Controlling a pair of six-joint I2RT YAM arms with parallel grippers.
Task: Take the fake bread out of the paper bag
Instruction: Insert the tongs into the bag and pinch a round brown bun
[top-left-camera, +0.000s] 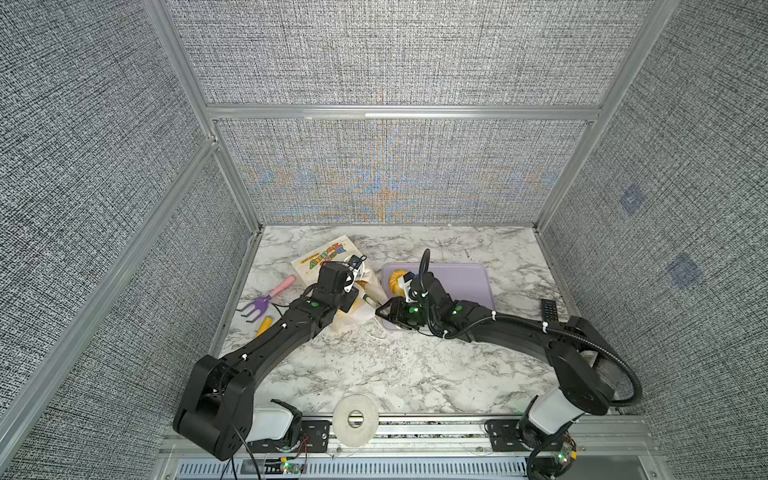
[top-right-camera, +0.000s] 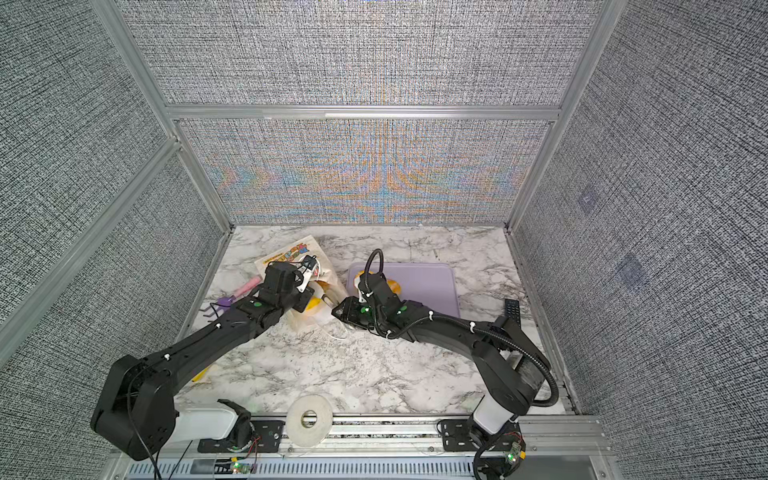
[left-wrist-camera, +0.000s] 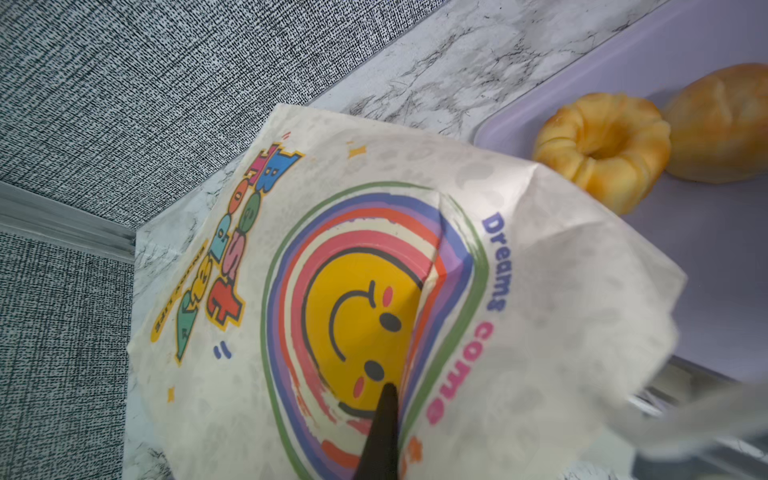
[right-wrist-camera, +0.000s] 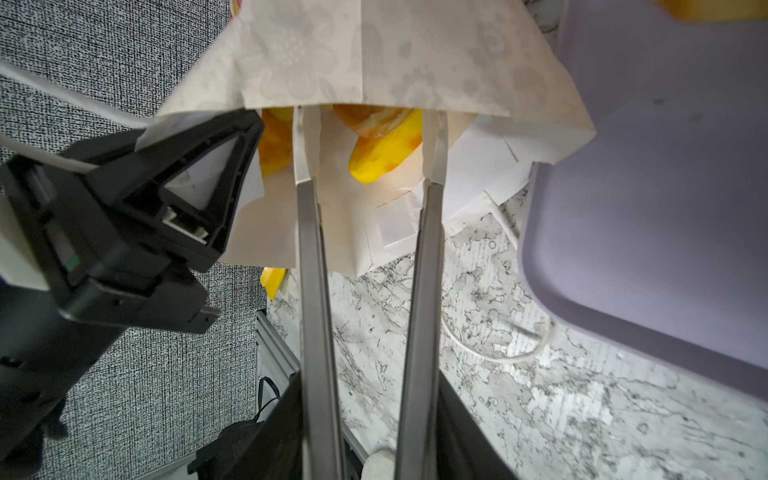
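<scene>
Grey woven-fabric booth walls (top-left-camera: 395, 62) on aluminium framing, white-and-grey marble counter (top-left-camera: 374, 365) below. Biggest thing on it is a flat lilac plastic tray (top-left-camera: 465, 278), right of centre. It already holds two pcs of the fake bread: a fluted golden ring bun (left-wrist-camera: 602, 145) and a round brown bun (left-wrist-camera: 723, 124) right against it. Just left of the tray lies the small cream paper bag (top-left-camera: 320, 257) w/ rainbow-smiley print, on its side, mouth facing the right arm. Left fingers (left-wrist-camera: 384, 428) are pinched shut on the bag's paper near the mouth, which stands open. Right fingers (right-wrist-camera: 309, 249), long metal w/ white tips, are inside the mouth, moderately apart, gripping nothing. The end of a long glossy yellow loaf (right-wrist-camera: 382, 160) sits btwn them, an orange-mottled piece (right-wrist-camera: 274, 145) is off to one side, and there's more behind, count unclear. Judgement: mid-task, next grab is that loaf. Risks: slick rounded plastic + thin fingers, so a tip-only pinch prob. squirts it deeper in. Closing too low could catch the bag's lower paper wall w/ the loaf and drag the whole bag. That could tear it or pull it out of the left pinch, and the mouth would collapse. The white cord handle (right-wrist-camera: 506, 224) loops on the counter under the right arm, a snag risk on the way out. The tray rim is close too, so a low exit could clip it. The purple toy rake w/ pink handle (top-left-camera: 259, 303) and yellow toy shovel (top-left-camera: 264, 326) lie well apart at far left, no bother.
</scene>
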